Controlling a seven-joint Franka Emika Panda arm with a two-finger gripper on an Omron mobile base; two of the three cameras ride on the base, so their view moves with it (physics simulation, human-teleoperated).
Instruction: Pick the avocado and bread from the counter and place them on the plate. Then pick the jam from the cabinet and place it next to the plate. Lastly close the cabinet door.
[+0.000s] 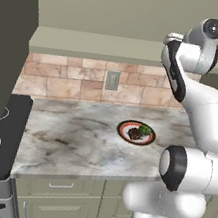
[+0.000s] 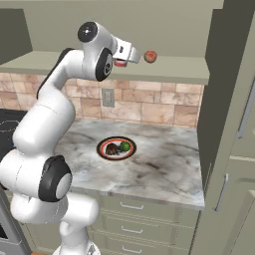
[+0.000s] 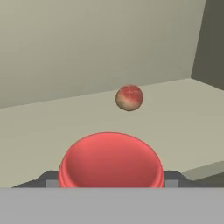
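Arm is reaching up into the cabinet (image 2: 164, 69), hand at shelf height. In the hand view the jam (image 3: 111, 159) sits right at the bottom edge, between the two dark fingertips (image 3: 172, 178); only its rounded pinkish-red lid shows, the jar body is cut off below. Jaws look closed in on the jar from both sides, but the contact points are hidden by the lid, so can't confirm a firm grip.

From the right base view the gripper (image 2: 121, 63) is plainly visible; just a red sliver of jar shows under it. Reddish apple-like ball (image 2: 150, 56) sits on the same shelf, apart from the jar, further toward the back.

From the left base view the hand is hidden behind the arm's upper links.

Plate (image 1: 125, 135) on the counter (image 1: 70, 139) already carries the bread (image 1: 134, 134) and avocado (image 1: 145, 130), touching or nearly so. Cabinet door (image 2: 234, 89) is open, partly cropped at the left.
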